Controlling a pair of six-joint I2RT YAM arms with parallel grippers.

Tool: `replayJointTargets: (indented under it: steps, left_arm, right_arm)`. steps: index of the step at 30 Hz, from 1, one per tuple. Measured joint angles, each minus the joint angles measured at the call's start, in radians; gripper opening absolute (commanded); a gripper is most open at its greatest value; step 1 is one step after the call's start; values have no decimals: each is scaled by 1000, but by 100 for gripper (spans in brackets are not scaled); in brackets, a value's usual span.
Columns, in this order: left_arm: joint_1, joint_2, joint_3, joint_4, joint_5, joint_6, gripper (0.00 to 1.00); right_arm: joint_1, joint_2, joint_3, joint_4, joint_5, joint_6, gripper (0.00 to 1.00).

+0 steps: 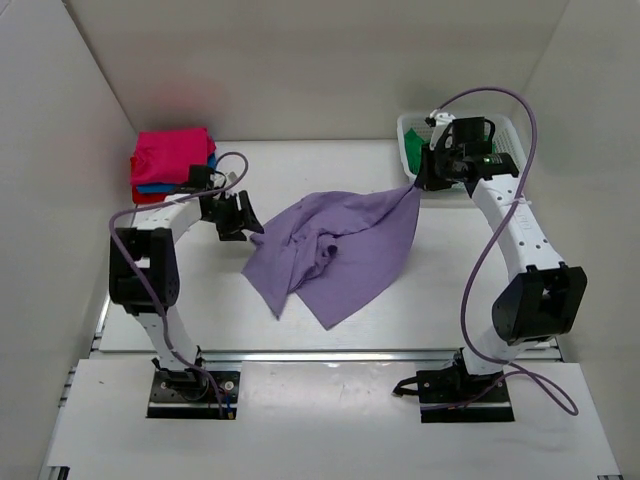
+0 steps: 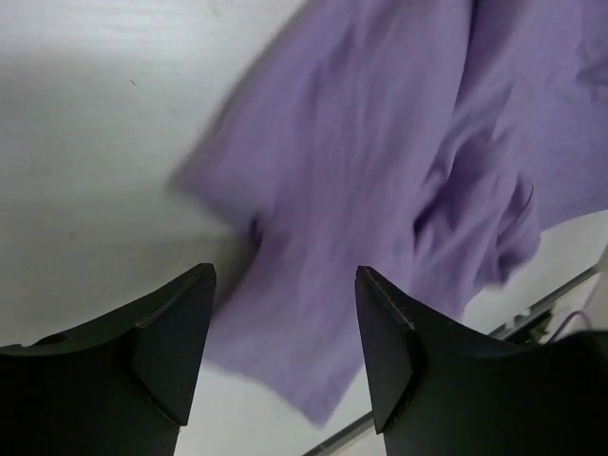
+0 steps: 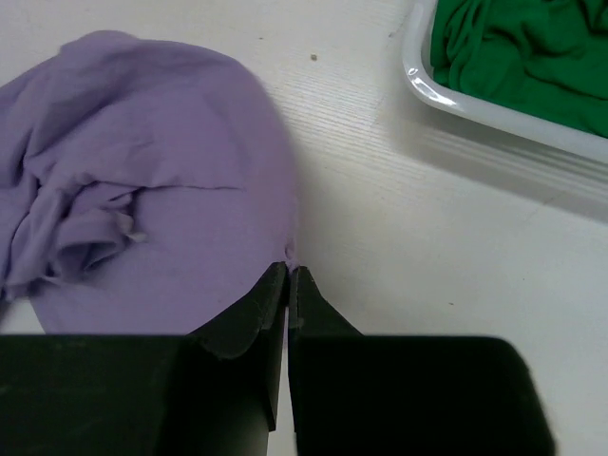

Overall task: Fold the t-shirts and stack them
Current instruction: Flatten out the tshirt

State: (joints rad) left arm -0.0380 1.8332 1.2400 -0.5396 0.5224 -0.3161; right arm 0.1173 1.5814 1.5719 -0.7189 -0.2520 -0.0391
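Though rumpled, lilac t-shirt (image 1: 340, 255) in right gripper (image 3: 288, 273).

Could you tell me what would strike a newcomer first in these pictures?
A crumpled lilac tee sprawls in the middle, one corner pinched in the shut right jaws. A pink-topped stack of tees sits far left, and a green tee lies in the white basket far right.

Robotics lab cell: white table (image 1: 220, 310) boxed by plain white panels (image 1: 50, 150), left arm (image 1: 145, 270) and right arm (image 1: 525, 260) bolted at its near edge.
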Motion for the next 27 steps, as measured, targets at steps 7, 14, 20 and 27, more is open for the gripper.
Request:
replayJointTargets:
  steps: [7, 14, 20, 27]
  left_arm:
    - [-137, -388, -158, -84, -37, 78, 66]
    - [-312, -592, -362, -106, -113, 28, 69]
    - [-348, -557, -459, -108, -240, -6, 68]
    - [-426, -504, -542, -13, -266, -83, 66]
  right_arm:
    - [13, -13, -5, 32, 29, -11, 0]
    - [19, -32, -46, 60, 26, -8, 0]
    - [27, -34, -57, 71, 23, -2, 0]
    - [26, -39, -80, 82, 18, 8, 0]
